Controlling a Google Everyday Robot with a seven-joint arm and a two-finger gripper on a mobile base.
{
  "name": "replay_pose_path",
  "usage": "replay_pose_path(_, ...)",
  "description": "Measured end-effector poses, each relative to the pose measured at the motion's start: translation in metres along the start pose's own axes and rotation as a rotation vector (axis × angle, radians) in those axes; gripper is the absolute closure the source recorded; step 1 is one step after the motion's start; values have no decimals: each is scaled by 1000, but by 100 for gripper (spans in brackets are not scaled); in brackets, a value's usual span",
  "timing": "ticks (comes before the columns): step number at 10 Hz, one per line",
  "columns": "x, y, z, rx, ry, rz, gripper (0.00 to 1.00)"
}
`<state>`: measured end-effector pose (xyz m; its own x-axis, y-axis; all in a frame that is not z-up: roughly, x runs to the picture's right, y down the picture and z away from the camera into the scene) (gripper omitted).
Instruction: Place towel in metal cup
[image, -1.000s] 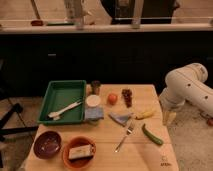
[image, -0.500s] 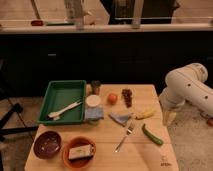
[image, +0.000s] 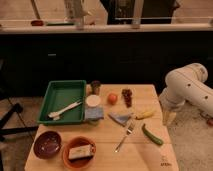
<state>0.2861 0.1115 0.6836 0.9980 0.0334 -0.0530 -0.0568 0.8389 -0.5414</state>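
Observation:
The metal cup (image: 95, 87) stands upright at the back of the wooden table (image: 150, 155), just right of the green tray. The towel (image: 94, 114), a folded blue-grey cloth, lies flat in front of it, below a small white round dish (image: 93, 100). My gripper (image: 169, 118) hangs pointing down off the table's right edge, at the end of the white arm (image: 187, 87). It is far right of both towel and cup and holds nothing that I can see.
The green tray (image: 56, 90) holds a white utensil (image: 65, 109). An orange fruit (image: 112, 98), dark grapes (image: 127, 95), a banana (image: 145, 114), a grey-blue cloth piece (image: 121, 118), a fork (image: 125, 136) and a green vegetable (image: 151, 135) lie mid-table. A purple bowl (image: 46, 144) and an orange bowl (image: 79, 150) sit front left.

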Motion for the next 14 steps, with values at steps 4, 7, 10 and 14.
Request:
replay_pose_path(4, 0, 0, 0, 0, 0, 0, 20)
replay_pose_path(7, 0, 0, 0, 1, -3, 2, 20)
replay_pose_path(10, -22, 0, 4, -3, -80, 74, 20)
replay_pose_path(14, -83, 8, 21, -19, -221, 154, 20)
